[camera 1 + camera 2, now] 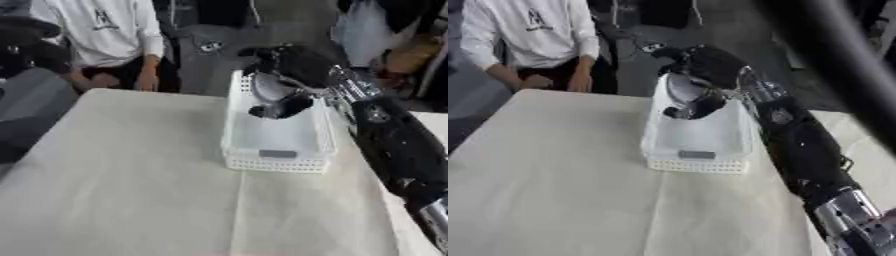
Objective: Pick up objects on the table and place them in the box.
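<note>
- Left eye view shows one black robot arm reaching in from the right side, ending in the right hand over the far end of a white box.
- Right hand fingers curled round one shiny grey rounded object, held above the far half of the box.
- Dark thumb showing under the object's lower edge; exact contact hard to tell.
- Grey object too blurred to name; looks like a pale, curved, bowl-like shape, its open face turned toward the view's left.
- Long axis of the object cannot be told.
- One box only: a white plastic basket with latticed walls, long axis running from near to far, set on the right half of the table.
- Small grey rectangular patch showing near the box's close end; unclear whether a label or a separate item.
- One table, covered with a pale cream cloth, with a crease running from the box toward the near edge.
- Left hand partly seen at the upper left edge of the left eye view.
- Right eye view gives the same scene shifted a little, with a dark blurred bar crossing the upper right corner.
</note>
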`<action>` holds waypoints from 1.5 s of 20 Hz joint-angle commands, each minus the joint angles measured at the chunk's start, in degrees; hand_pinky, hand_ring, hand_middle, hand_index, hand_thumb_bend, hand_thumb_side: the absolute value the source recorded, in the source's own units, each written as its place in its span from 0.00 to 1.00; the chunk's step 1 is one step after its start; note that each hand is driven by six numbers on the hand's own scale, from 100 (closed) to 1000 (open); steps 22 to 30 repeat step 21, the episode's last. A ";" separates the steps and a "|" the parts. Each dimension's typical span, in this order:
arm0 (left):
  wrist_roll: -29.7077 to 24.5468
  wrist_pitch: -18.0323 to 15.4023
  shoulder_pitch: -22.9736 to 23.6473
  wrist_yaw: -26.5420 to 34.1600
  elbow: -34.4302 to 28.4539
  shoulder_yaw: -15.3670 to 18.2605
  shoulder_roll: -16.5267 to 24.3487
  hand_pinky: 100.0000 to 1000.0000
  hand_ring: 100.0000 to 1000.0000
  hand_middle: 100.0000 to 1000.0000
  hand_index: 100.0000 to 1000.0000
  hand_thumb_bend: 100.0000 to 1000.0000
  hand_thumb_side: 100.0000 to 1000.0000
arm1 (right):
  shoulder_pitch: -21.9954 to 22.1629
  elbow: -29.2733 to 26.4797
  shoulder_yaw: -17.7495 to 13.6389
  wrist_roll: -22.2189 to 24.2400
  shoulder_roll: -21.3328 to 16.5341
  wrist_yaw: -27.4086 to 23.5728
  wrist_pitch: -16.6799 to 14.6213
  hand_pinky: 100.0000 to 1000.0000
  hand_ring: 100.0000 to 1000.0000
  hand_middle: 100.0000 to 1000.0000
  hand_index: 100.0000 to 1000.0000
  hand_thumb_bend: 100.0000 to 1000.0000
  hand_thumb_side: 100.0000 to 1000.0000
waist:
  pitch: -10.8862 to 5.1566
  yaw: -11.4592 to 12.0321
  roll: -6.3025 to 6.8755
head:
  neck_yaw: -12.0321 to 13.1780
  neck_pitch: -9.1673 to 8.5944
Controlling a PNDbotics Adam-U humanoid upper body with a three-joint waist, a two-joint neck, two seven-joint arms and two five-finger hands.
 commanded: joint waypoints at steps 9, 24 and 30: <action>0.05 -0.08 0.26 -0.06 -0.59 0.72 1.64 0.66 0.67 0.80 0.83 0.69 0.92 | -2.24 1.34 -1.73 -2.32 -0.37 -3.67 -5.11 1.00 1.00 1.00 0.92 0.03 0.97 | -1.26 -0.41 0.59 | 0.72 -0.58; 0.08 -0.37 2.14 -0.86 -0.59 1.08 1.51 0.67 0.68 0.80 0.83 0.68 0.93 | 3.93 -10.00 4.20 -3.57 -3.44 -19.01 -9.71 0.93 0.94 0.97 0.91 0.05 0.83 | -2.98 -1.39 0.98 | -4.42 -17.42; 0.08 -0.37 2.14 -0.86 -0.59 1.08 1.51 0.67 0.68 0.80 0.83 0.68 0.93 | 3.93 -10.00 4.20 -3.57 -3.44 -19.01 -9.71 0.93 0.94 0.97 0.91 0.05 0.83 | -2.98 -1.39 0.98 | -4.42 -17.42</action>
